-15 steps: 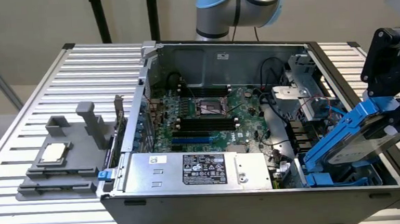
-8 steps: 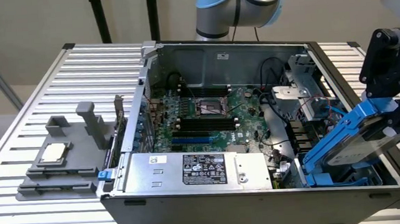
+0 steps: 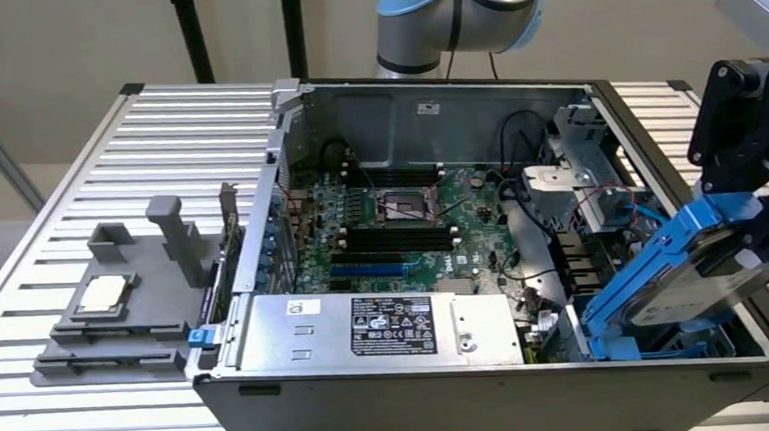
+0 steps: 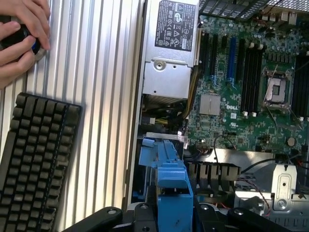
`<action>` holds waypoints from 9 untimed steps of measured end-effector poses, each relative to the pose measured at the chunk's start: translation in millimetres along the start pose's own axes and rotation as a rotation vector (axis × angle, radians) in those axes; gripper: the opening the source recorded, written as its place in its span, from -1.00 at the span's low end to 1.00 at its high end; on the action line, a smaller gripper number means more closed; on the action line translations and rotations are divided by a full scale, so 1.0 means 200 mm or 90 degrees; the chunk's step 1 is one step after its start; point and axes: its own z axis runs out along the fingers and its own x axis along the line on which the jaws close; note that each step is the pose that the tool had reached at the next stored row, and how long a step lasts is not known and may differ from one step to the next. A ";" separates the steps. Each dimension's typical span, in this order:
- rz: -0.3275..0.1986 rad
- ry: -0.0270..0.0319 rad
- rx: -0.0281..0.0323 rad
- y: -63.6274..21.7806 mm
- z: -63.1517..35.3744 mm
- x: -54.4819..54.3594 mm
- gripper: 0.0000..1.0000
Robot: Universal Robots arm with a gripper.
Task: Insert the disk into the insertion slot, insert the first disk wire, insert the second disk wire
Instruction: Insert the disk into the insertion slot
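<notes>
Ribbed metal bench (image 3: 74, 174) carrying open computer case (image 3: 503, 394); grey fixture (image 3: 124, 332) at case's nine o'clock in exterior view. Black keyboard (image 4: 34, 159) flat on slats, person's hand (image 4: 21, 38) nearby.

I note open black tower case (image 3: 503, 394) on ribbed aluminium table (image 3: 74, 174), green motherboard (image 3: 477, 238) inside, silver box with black label (image 3: 378, 326), square silver chip (image 3: 102, 296) on grey fixture (image 3: 124, 337), black keyboard (image 4: 36, 164).

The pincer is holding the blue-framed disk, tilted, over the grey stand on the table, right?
Not quite. The pincer does hold the blue-framed disk tilted, but over the open computer case, at the exterior view's right; the grey stand sits on the table at that view's left.
</notes>
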 end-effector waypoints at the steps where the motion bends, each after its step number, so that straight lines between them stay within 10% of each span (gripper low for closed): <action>1: 0.001 0.0001 0.0009 0.005 0.000 0.00 -0.36; 9: 0.013 0.0012 0.0046 0.012 0.004 -0.03 -0.36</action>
